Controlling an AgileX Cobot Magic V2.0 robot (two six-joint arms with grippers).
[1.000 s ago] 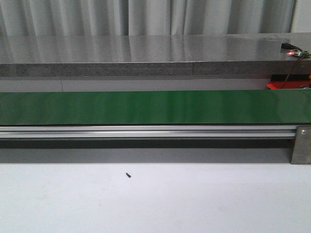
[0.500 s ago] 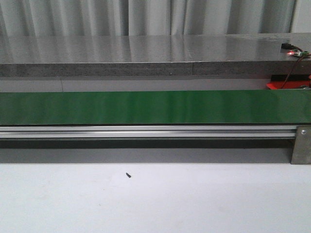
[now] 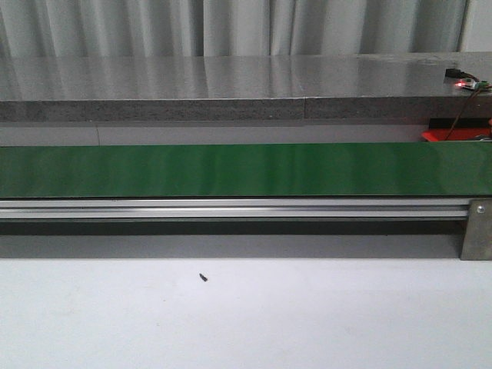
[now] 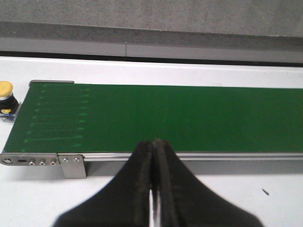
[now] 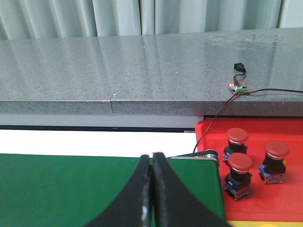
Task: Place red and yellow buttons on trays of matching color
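Red buttons (image 5: pixel 244 156) near right claw (image 5: pixel 152 189), apart

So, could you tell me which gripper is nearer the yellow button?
Left. The left gripper sees the yellow button beside the belt's end; the right gripper sees only red buttons.

A conveyor belt (image 3: pixel 246 171) runs left to right across the table (image 3: pixel 246 315), a ledge (image 3: pixel 231 84) behind it. Three buttons (image 5: pixel 238 169) stand on a tray (image 5: pixel 284 203) past its right end; one button (image 4: pixel 6 91) sits beside its left end.
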